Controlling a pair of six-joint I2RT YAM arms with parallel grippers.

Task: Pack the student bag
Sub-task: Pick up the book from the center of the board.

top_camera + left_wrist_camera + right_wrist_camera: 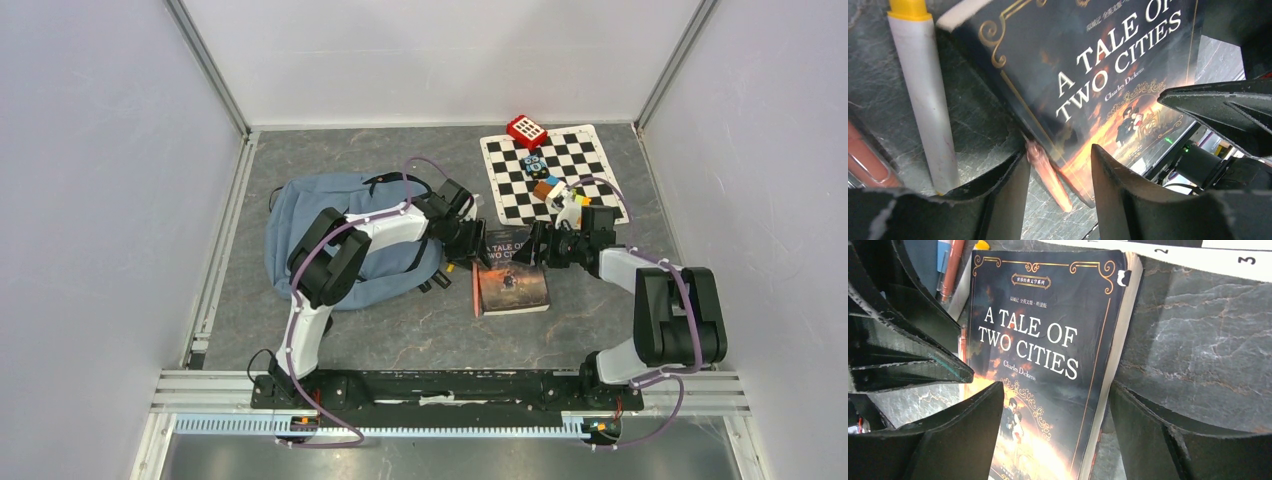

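The blue-grey student bag [330,225] lies flat at the left of the table, partly under my left arm. A dark book, "A Tale of Two Cities" [512,280], lies right of it and fills both wrist views [1098,75] [1048,355]. My left gripper [478,245] [1060,175] is open, its fingers either side of an orange pen along the book's spine at a corner. My right gripper [537,245] [1055,440] is open, one finger over the cover and the other past the page edge. The two grippers face each other across the book's far end.
A white marker with a yellow cap [923,100] and a pink pen [863,160] lie on the table beside the book's spine. A chequered mat [590,170] at the back right holds a red block [527,131] and small toys [545,180].
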